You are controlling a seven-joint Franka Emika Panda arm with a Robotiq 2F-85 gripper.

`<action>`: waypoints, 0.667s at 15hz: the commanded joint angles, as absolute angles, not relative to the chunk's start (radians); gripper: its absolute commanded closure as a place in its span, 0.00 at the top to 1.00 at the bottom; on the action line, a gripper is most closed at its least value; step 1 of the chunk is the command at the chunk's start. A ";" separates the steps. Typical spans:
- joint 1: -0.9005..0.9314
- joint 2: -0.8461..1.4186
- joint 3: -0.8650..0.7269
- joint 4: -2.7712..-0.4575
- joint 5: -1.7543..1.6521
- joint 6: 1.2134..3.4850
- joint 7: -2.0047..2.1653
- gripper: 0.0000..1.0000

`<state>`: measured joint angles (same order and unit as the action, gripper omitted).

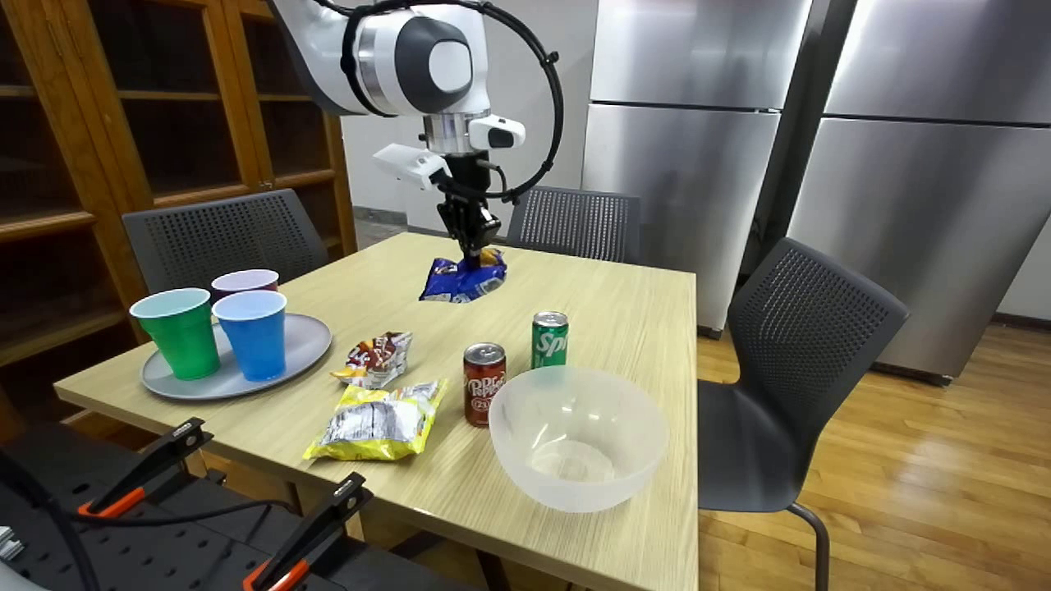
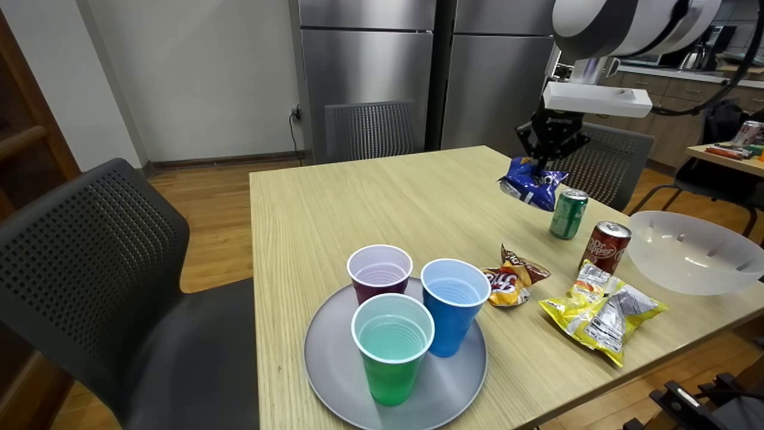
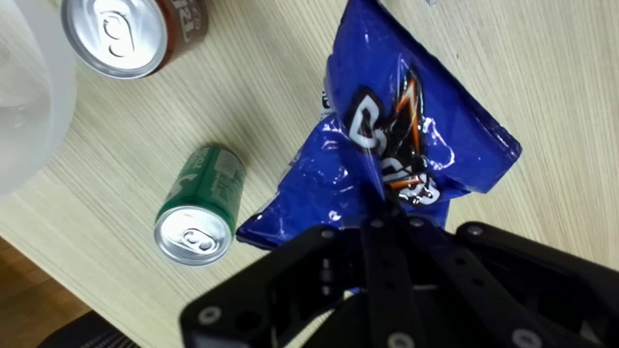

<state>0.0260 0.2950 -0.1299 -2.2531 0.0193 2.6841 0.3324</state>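
The tool (image 3: 390, 207) is pinched together on a crumpled blue bag (image 3: 382, 135), holding it above the surface (image 2: 334, 209), in from its edges. Only a fold seems gripped, so firm pressure and smooth motion should guard against slipping. Watch the bag's loose corner: a green can (image 3: 200, 203) stands nearby, toward one edge, with a red can (image 1: 484, 386) and bowl (image 1: 579, 439) beyond.
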 commanded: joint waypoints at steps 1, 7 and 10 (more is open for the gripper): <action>0.002 0.185 -0.150 -2.359 0.028 2.719 0.352 0.00; -0.029 0.081 -0.219 -2.457 -0.025 2.740 0.421 0.00; -0.054 0.038 -0.247 -2.502 -0.062 2.752 0.473 0.00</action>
<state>-0.0265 0.1175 -0.2350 -2.4285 -0.0094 2.7276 0.4003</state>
